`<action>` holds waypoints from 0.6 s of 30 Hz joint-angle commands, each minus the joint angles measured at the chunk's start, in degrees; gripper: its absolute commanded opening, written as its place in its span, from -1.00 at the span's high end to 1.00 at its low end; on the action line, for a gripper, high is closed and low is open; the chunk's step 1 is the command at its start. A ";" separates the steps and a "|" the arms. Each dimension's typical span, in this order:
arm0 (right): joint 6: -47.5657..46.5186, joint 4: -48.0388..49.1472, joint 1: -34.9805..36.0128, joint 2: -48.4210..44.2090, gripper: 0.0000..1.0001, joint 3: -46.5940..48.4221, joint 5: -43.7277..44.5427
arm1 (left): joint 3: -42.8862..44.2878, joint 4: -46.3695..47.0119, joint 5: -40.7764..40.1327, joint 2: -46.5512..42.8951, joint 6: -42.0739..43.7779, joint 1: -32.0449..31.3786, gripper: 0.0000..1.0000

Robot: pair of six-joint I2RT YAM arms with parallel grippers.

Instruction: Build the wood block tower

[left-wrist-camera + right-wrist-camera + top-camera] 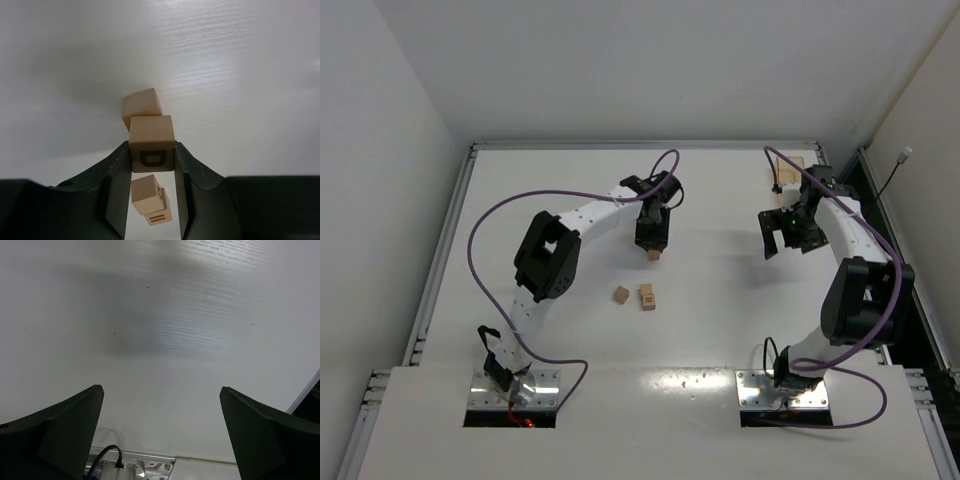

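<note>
My left gripper [653,250] is shut on a light tan wooden cube [653,254] and holds it above the middle of the table. In the left wrist view the gripper [151,152] pinches this cube [151,142], which shows a dark D-like mark. A single cube [621,294] and a pair of cubes pressed together [647,296] lie nearer the arm bases. In the left wrist view another cube [142,105] shows past the held one. The pair [150,200] shows between the fingers, one with two dark lines. My right gripper [785,243] is open and empty over bare table, its jaws wide apart in its wrist view [161,390].
A tan tray [788,172] sits at the back right, partly behind the right arm. White walls enclose the table. A metal mounting plate and a cable [112,457] show at the near edge in the right wrist view.
</note>
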 commanded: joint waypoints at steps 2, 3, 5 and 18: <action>0.88 0.66 -0.15 0.73 -1.00 2.17 -1.15 | 0.48 0.31 0.42 0.72 0.09 1.16 0.96; 0.88 0.66 -0.15 1.26 -1.00 2.17 -1.15 | 0.48 0.31 0.42 0.73 0.09 1.16 0.83; 0.88 0.66 -0.15 1.26 -1.00 2.17 -1.15 | 0.48 0.83 1.11 0.73 0.09 1.16 0.59; 0.35 0.66 -0.15 1.79 -1.00 2.17 -1.15 | 0.48 1.36 1.65 0.73 0.62 1.69 -0.64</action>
